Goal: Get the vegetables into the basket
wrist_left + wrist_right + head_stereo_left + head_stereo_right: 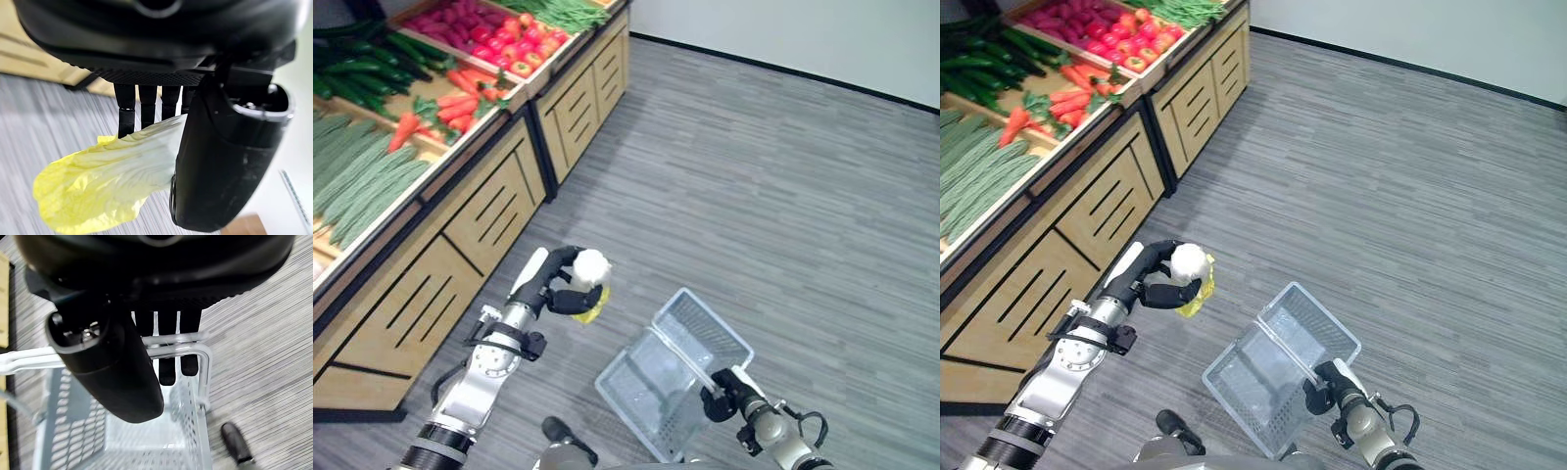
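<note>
My left hand [558,286] is held up over the floor, left of the basket, shut on a pale yellow-green cabbage [592,307] with a white stem end [1187,260]. In the left wrist view the leafy cabbage [107,181] lies between the fingers [126,110] and the thumb [225,161]. A pale plastic basket [636,387] hangs tilted at the lower middle, its handle [29,358] gripped by my right hand [726,394]. Inside, the basket [122,440] looks bare.
A wooden produce stand [480,211] runs along the left, with bins of green beans [357,181], carrots [450,103], dark cucumbers [362,59] and red tomatoes [509,39]. Grey plank floor [754,186] stretches to the right up to a white wall.
</note>
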Available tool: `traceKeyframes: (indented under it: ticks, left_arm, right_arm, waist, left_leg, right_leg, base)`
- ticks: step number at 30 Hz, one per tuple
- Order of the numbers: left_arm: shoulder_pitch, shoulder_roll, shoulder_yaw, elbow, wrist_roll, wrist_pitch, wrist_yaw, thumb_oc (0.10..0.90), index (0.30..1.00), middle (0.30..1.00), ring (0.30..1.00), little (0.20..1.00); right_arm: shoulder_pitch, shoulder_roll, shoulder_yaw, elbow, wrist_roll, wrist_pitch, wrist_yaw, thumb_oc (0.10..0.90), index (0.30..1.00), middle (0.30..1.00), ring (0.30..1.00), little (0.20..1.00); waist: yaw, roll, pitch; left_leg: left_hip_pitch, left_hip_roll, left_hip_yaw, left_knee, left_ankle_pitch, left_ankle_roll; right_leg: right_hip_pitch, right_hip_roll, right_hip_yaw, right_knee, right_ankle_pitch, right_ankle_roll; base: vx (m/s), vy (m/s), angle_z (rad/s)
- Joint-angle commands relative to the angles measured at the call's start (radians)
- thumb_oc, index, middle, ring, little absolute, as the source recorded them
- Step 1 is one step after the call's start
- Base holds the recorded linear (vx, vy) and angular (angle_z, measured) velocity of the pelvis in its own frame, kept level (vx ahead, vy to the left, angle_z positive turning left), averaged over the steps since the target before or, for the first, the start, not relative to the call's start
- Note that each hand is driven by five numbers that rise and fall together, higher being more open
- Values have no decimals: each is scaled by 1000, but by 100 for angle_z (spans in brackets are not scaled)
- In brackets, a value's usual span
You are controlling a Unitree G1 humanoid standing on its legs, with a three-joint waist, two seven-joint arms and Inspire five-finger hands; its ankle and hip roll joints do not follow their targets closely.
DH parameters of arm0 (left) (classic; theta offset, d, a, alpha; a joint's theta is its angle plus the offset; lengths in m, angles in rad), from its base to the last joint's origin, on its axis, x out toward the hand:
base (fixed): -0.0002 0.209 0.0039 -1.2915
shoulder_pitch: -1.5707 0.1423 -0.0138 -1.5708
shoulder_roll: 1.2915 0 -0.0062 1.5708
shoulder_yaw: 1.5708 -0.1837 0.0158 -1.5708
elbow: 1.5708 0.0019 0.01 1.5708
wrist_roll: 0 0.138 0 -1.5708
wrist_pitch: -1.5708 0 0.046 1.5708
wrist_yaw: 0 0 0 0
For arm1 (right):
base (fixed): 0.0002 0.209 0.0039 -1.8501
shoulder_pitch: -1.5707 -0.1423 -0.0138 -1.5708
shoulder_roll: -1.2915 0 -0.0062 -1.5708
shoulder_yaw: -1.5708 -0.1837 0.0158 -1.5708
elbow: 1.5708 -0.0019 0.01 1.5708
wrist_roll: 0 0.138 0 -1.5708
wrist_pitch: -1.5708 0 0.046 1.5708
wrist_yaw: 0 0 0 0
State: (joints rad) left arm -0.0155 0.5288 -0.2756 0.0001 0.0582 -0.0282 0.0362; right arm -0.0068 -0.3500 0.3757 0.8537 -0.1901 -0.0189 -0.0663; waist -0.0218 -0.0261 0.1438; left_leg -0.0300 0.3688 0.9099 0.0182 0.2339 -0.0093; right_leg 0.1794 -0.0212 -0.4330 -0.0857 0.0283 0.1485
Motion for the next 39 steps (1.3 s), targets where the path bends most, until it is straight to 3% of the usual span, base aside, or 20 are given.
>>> traceKeyframes:
  ticks: [1,3,5,6,7,8,11,12,14,17,19,28,39]
  left_arm:
    - [-124,13,41,-109,12,-92,25,400,300,300,300,300]
    - [-128,6,34,-105,10,-93,24,400,300,300,300,300]
    - [-127,1,38,-99,6,-95,27,400,300,300,300,300]
    - [-124,-1,45,-91,5,-98,30,400,300,300,300,300]
    - [-107,0,67,-83,4,-106,42,400,300,300,300,300]
    - [-100,-3,70,-77,7,-110,44,400,300,300,300,300]
    - [-58,3,90,-82,2,-131,49,400,300,300,300,300]
    - [-52,7,96,-85,-3,-136,45,400,300,300,300,300]
    - [-46,14,93,-100,-7,-137,34,400,300,300,300,300]
    - [-68,13,62,-105,-14,-134,34,400,300,300,300,300]
    - [-70,18,57,-109,-12,-134,31,400,300,300,300,300]
    - [-64,19,4,-25,35,-100,5,400,300,300,300,300]
    - [-123,-41,-71,173,175,-22,8,400,300,300,300,300]
  right_arm:
    - [-42,-47,-67,-58,-21,-40,-51,400,300,300,300,300]
    - [-40,-50,-70,-56,-22,-41,-53,400,300,300,300,300]
    - [-47,-55,-71,-60,-26,-42,-53,400,300,300,300,300]
    - [-58,-54,-66,-53,-28,-44,-52,400,300,300,300,300]
    - [-88,-50,-43,-33,-29,-50,-49,400,300,300,300,300]
    - [-92,-42,-37,-24,-24,-53,-46,400,300,300,300,300]
    - [-113,-34,-20,-19,-11,-64,-36,400,300,300,300,300]
    - [-119,-34,-19,-18,-8,-65,-30,400,300,300,300,300]
    - [-108,-39,-30,-30,-9,-62,-24,400,300,300,300,300]
    - [-100,-40,-46,-24,-8,-53,-37,400,300,300,300,300]
    - [-98,-38,-53,-25,-5,-51,-40,400,300,300,300,300]
    - [-99,-35,-74,-38,-9,-29,-48,400,300,300,300,300]
    - [-172,-55,-78,-185,-23,21,-53,400,300,300,300,300]
  waist:
    - [0,11,9]
    - [-4,11,13]
    - [10,-4,28]
    - [23,-12,34]
    - [58,-18,43]
    - [65,-24,43]
    - [96,-40,41]
    - [92,-37,36]
    - [65,-24,20]
    - [33,5,-3]
    - [27,8,-9]
    - [18,-6,-28]
    - [12,-1,-62]
  left_leg:
    - [4,58,-15,-62,151,-209]
    - [2,62,-30,-53,146,-213]
    - [-33,32,-148,-10,99,-210]
    - [-55,5,-239,8,63,-199]
    - [-86,-46,-404,40,16,-158]
    - [-83,-65,-470,36,-9,-155]
    - [-76,-175,-756,63,-110,-129]
    - [-67,-189,-787,52,-126,-126]
    - [-32,-183,-745,13,-125,-127]
    - [29,-210,-699,-89,-121,-117]
    - [38,-216,-689,-95,-127,-114]
    - [80,-261,-647,-104,-166,-88]
    - [98,-275,-647,-106,-186,-79]
  right_leg:
    - [-25,-47,6,142,-120,-15]
    - [-27,-44,20,135,-117,-15]
    - [-32,-52,54,127,-109,-11]
    - [-41,-62,77,123,-96,-6]
    - [-63,-71,124,120,-65,-8]
    - [-69,-77,159,116,-55,-5]
    - [-87,-82,296,91,-22,-3]
    - [-99,-83,321,89,-13,0]
    - [-106,-89,342,78,-6,5]
    - [-138,-114,363,65,13,20]
    - [-139,-120,361,63,15,25]
    - [-137,-166,391,63,36,59]
    - [-123,-180,379,53,39,65]
  base:
    - [-107,-109,-1]
    - [-72,-88,-11]
    - [-30,-23,-34]
    - [-55,29,-71]
    - [-35,33,-105]
    - [-13,27,-144]
    - [58,55,-173]
    - [39,112,-106]
    - [22,162,-99]
    - [12,246,-54]
    - [45,177,2]
    - [42,122,-10]
    - [24,24,-3]
